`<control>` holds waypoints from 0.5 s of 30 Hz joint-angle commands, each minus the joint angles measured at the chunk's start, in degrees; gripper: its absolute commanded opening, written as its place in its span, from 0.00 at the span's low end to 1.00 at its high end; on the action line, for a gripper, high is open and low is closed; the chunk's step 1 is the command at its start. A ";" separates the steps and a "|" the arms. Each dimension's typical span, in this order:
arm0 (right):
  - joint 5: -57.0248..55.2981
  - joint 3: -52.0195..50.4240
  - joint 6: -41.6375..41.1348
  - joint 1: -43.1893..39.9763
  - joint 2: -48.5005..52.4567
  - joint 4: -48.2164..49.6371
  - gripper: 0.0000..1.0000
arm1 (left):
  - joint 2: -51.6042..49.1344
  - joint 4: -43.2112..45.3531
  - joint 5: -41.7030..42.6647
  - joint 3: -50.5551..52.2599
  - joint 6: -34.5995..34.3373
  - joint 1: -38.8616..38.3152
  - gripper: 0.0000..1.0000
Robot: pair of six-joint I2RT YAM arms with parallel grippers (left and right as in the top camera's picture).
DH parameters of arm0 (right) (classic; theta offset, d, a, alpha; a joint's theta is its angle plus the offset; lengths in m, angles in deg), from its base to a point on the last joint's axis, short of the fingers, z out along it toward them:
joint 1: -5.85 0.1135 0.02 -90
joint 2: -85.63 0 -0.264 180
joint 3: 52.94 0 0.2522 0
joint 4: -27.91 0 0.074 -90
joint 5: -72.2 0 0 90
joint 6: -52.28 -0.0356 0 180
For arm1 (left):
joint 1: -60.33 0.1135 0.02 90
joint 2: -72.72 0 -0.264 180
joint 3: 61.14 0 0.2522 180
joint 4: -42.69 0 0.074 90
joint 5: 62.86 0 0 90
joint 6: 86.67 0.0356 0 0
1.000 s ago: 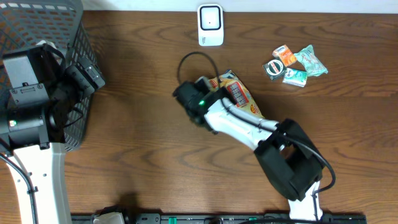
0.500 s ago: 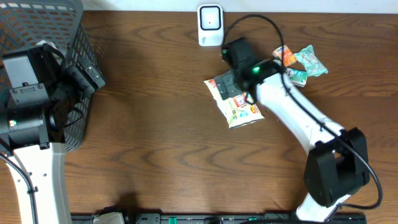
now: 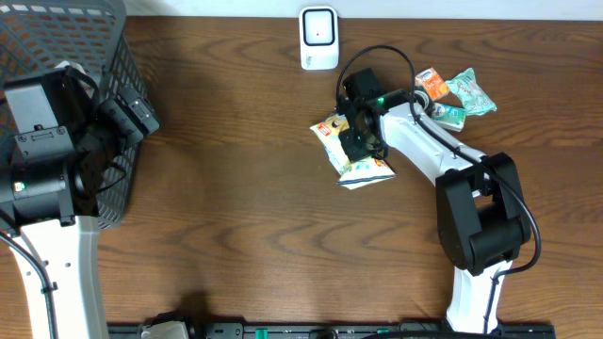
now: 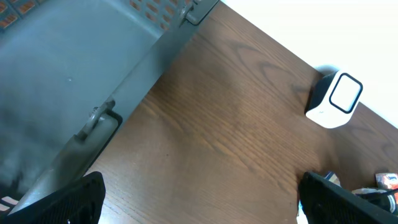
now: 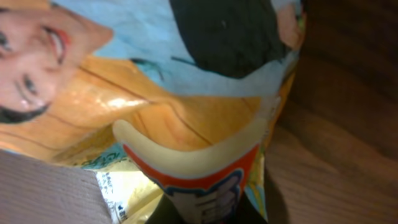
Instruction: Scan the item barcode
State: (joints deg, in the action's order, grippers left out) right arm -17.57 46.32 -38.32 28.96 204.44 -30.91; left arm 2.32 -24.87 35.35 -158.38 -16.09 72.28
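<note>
Bent at elbow, reaching toward white box-shaped scanner (image 3: 318,38): right arm (image 3: 443,155). Closed over yellow-orange printed snack packet (image 3: 363,171), just below-right of scanner: right gripper (image 3: 361,139); hold unclear. Spread wide, far left of scanner by grey mesh basket (image 3: 113,56): left gripper (image 4: 202,200). Two arms, one packet, one scanner, one basket, four small sachets (image 3: 448,94) right of scanner.
</note>
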 commanded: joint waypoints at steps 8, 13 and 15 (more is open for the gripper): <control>-2.62 8.50 -10.10 0.61 -4.46 17.29 0.01 | -0.02 -0.15 -0.57 -0.07 0.74 0.26 0.98; -2.64 8.46 -10.08 0.46 -3.15 32.65 0.01 | -0.02 -0.17 -0.57 -0.07 0.74 0.26 0.98; -2.71 8.46 -10.05 0.50 -1.38 41.79 0.01 | -0.02 -0.15 -0.57 -0.07 0.74 0.26 0.98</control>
State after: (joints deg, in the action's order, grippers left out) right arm -19.67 53.66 -47.30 29.29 202.40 4.36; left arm 2.32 -24.85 35.33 -158.38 -16.09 72.28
